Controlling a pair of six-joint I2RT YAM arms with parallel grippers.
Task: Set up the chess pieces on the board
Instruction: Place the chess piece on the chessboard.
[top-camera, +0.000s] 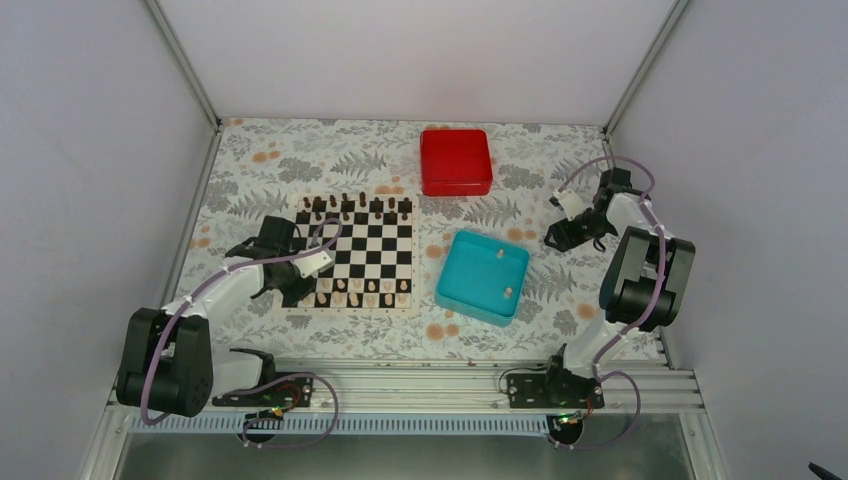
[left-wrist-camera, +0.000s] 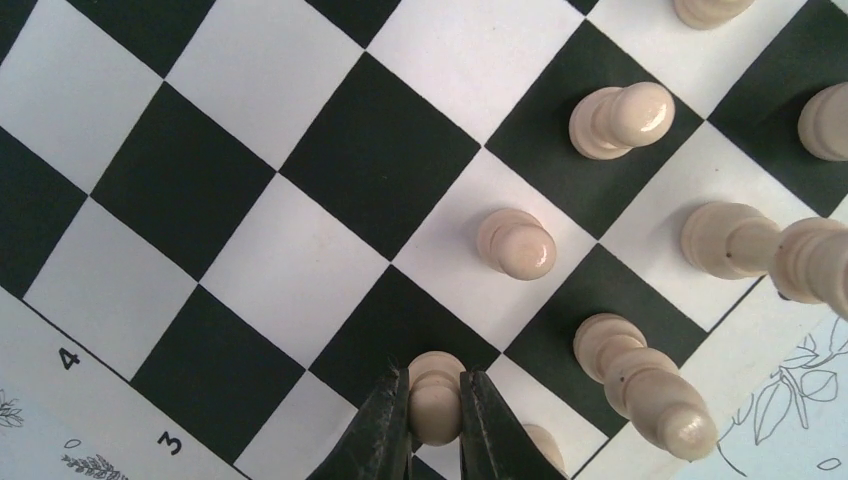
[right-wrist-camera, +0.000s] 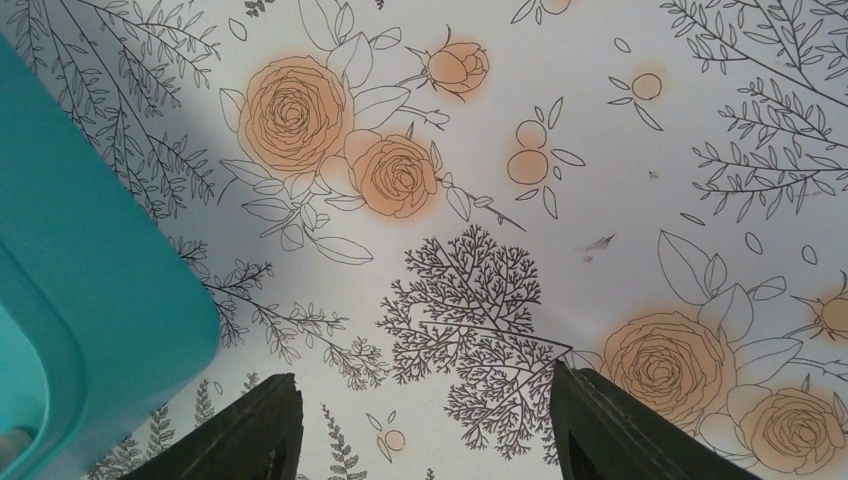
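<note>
**Left claw (left-wrist-camera: 435, 380) setting a pale pawn (left-wrist-camera: 436, 410) down near the board's left edge**

The left claw's jaws are pinching the pawn's head, closed snug on it; whether its base is touching the board (left-wrist-camera: 250, 200) I cannot tell. The pawn is sitting over a black square, inside its edges. It is probably needing at most a small nudge toward the square's middle before release. A straight lift after that should keep the fingers from clipping the pieces (left-wrist-camera: 517, 243) standing just beside. The right claw (right-wrist-camera: 420, 372) is gaping wide and holding nothing. It is hovering over the flowered counter (right-wrist-camera: 600, 150) beside the tray (right-wrist-camera: 90, 300), where two more pale pieces are waiting.
</note>
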